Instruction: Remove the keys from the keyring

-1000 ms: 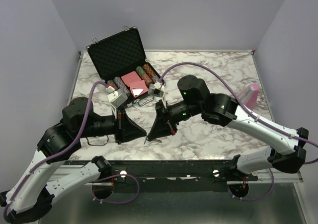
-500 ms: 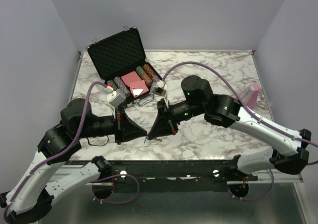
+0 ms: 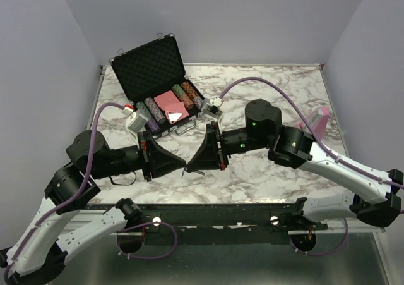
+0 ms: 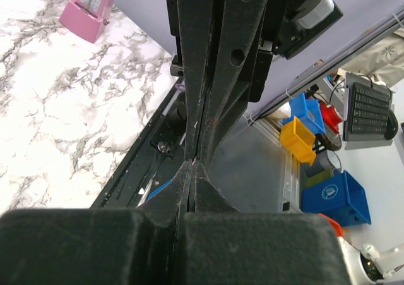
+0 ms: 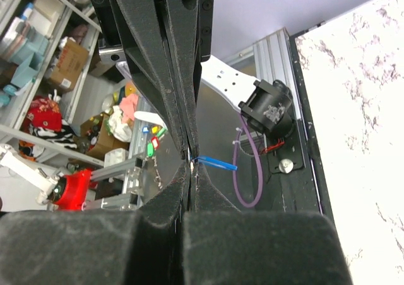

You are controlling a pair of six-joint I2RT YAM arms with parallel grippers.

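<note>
My left gripper (image 3: 184,169) and right gripper (image 3: 192,169) meet tip to tip above the near part of the marble table (image 3: 278,95). Both are shut. The keys (image 3: 187,170) are a tiny glint pinched where the tips meet, mostly hidden by the fingers. In the right wrist view my right gripper (image 5: 191,166) is closed, and the bright blue piece (image 5: 216,163) sticks out sideways at the fingertips. In the left wrist view my left gripper (image 4: 192,162) is closed against the other gripper's tips. There a blue sliver (image 4: 161,189) shows just below them. The ring itself cannot be made out.
An open black case (image 3: 150,67) with poker chips and cards stands at the back left. A pink metronome (image 3: 319,122) stands at the right edge and also shows in the left wrist view (image 4: 88,10). The table's front rail (image 3: 208,210) lies just below the grippers.
Both grippers have risen slightly and tilted a little closer to level, tips still together. The key bunch has risen slightly. The left arm has drawn back left and the right elbow has swung right.
</note>
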